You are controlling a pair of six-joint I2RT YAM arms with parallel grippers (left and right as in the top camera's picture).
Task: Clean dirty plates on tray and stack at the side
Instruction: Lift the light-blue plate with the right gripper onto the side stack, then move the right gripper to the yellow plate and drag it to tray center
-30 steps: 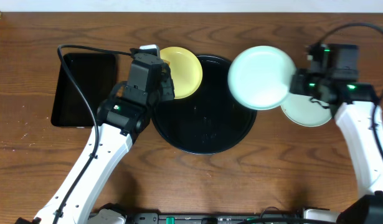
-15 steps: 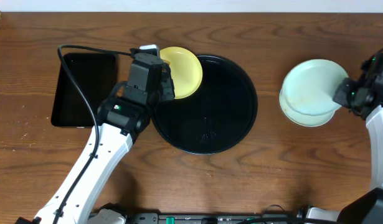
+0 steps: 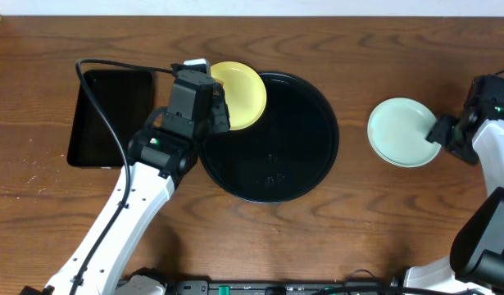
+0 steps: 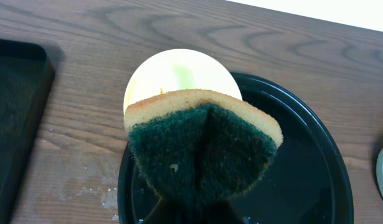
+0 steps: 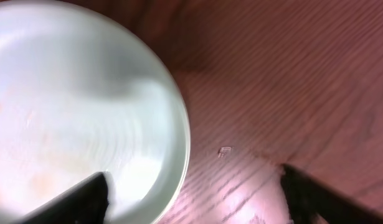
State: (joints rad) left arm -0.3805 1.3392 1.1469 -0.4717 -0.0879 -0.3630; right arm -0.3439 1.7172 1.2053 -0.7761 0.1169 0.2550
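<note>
Right fingers [image 5: 73,199] are gaping by the mint plates [image 3: 399,131]; left fingers [image 4: 185,216] squeezing a sponge [image 4: 203,149] hover above that overhanging yellow plate [image 3: 239,94].

Overhead looks down — left wrist shares its tray [image 3: 309,156], right wrist its mint plates [image 3: 399,131].

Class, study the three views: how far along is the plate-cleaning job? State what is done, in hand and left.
Done: the pale mint plastic plates lie stacked on the wooden table right of the round black tray, the right gripper open at their rim. In hand: the left gripper pinches a green-and-yellow scouring sponge by the pale yellow plate. Left: likely wiping that plate and stacking it.
</note>
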